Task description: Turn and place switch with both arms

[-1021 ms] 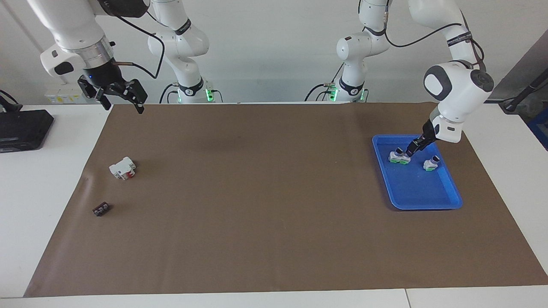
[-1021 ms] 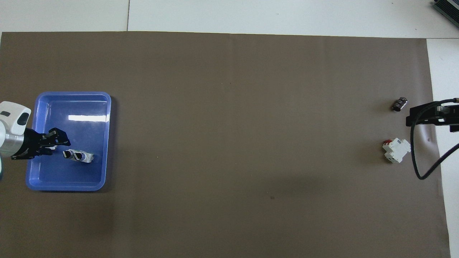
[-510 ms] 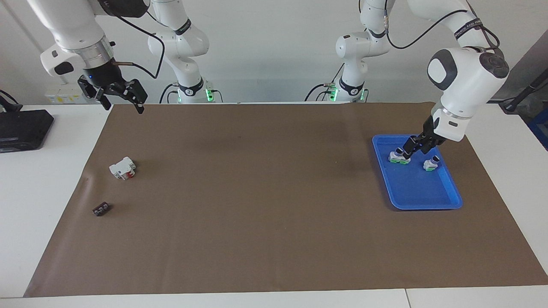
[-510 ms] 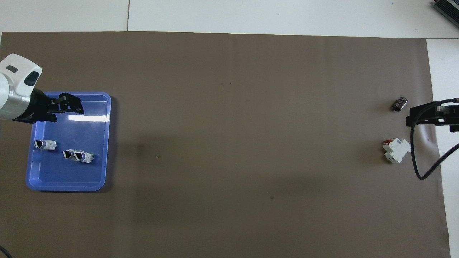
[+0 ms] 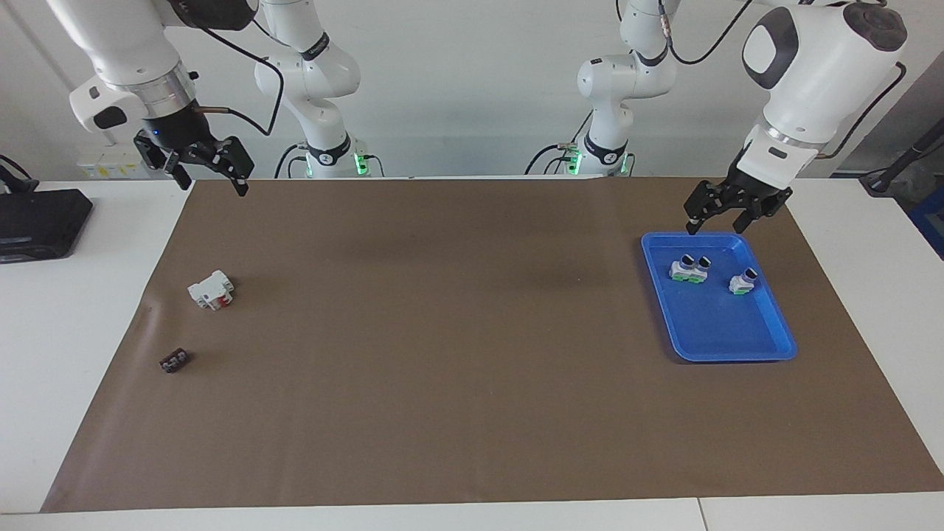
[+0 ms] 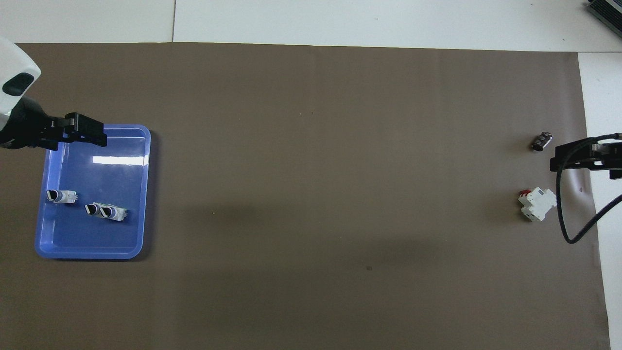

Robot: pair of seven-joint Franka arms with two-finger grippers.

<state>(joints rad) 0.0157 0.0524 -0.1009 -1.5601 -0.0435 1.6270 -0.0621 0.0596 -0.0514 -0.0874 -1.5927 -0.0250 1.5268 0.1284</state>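
We see the left gripper (image 5: 715,221) hanging empty, fingers apart, over the six o'clock side, facing view, of the blue plastic tray (image 5: 767,346) holding three small white green-based switches (image 5: 689,270), while the right gripper (image 5: 212,183), fingers apart, waits over the bench (image 5: 74,295).

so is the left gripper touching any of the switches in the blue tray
Apart. The views show the left gripper raised over the blue tray's side farthest from the robots, open and empty, with clear tray floor between it and the pair of switches and the single switch.
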